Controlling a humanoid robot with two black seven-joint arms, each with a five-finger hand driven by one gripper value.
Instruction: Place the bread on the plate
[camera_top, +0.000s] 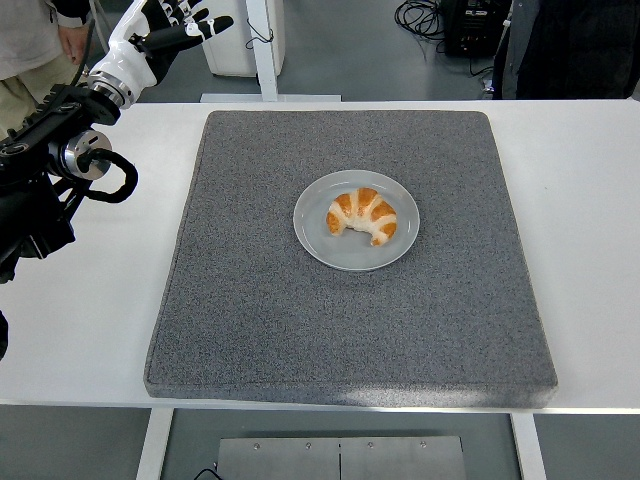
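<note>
In your head view, the golden-brown, white-striped croissant-shaped bread (361, 217) lies on the round grey plate (321, 247) near the middle of the frame, on the square grey foam mat (250, 320) covering the white table (80, 330). Your left hand (172, 28) sits in the upper left corner, fingers spread wide, holding nothing.

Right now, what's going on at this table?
The croissant lies on the grey plate in the middle of the grey mat, so the bread looks placed. Nothing is touching it. The robot's left hand is raised off at the far left corner with fingers spread, holding nothing. The right arm is out of view. People stand beyond the white table.
</note>
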